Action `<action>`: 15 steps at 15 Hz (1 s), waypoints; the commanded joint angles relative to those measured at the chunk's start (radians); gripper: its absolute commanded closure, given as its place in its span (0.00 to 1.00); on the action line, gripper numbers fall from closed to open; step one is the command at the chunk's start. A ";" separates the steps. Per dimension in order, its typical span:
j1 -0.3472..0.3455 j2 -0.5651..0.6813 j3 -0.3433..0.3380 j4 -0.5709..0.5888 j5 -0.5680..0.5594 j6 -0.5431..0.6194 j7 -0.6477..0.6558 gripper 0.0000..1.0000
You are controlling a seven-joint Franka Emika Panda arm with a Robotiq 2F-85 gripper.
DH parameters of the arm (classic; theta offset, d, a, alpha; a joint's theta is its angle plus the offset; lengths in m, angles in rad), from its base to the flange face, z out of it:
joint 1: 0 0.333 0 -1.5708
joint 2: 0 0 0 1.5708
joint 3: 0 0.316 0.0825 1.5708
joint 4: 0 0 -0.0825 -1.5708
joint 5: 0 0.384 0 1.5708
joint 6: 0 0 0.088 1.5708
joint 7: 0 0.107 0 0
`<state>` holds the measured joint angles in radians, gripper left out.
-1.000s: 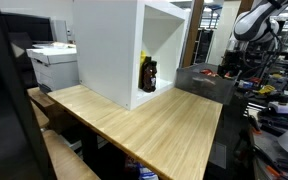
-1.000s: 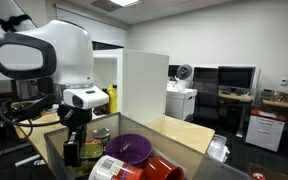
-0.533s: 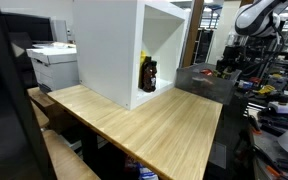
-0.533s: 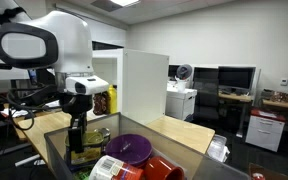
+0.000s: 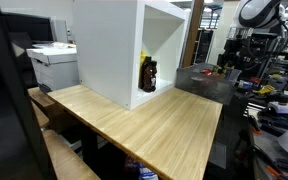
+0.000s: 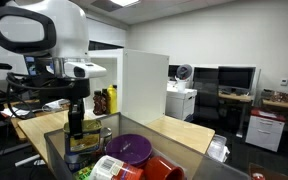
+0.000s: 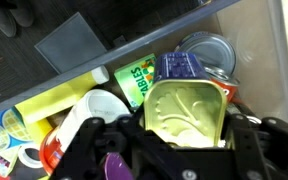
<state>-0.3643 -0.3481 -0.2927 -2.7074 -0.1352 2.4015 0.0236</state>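
wrist view | tool [image 7: 177, 145] clamped on yellow tin [image 7: 184, 108] | tin's lower edge hidden | label unreadable

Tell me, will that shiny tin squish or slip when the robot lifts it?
It probably won't squish: the tin looks like stiff metal with a pressed, ribbed end. It might slip a little, since the end effector grips it by smooth, shiny metal. Its rounded-box shape suggests it would hardly roll.

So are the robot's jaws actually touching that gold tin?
Touching. The wrist view shows the gold tin wedged between the two jaws, each pressed against one side of it.
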 commanded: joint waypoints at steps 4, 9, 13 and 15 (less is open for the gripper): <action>-0.001 -0.109 0.050 0.005 -0.043 -0.062 -0.001 0.68; 0.028 -0.148 0.066 0.007 -0.047 -0.104 -0.059 0.68; 0.093 -0.194 0.060 0.010 -0.020 -0.156 -0.161 0.68; 0.151 -0.230 0.044 -0.003 0.003 -0.148 -0.265 0.68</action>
<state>-0.2601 -0.5206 -0.2310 -2.7037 -0.1654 2.2702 -0.1327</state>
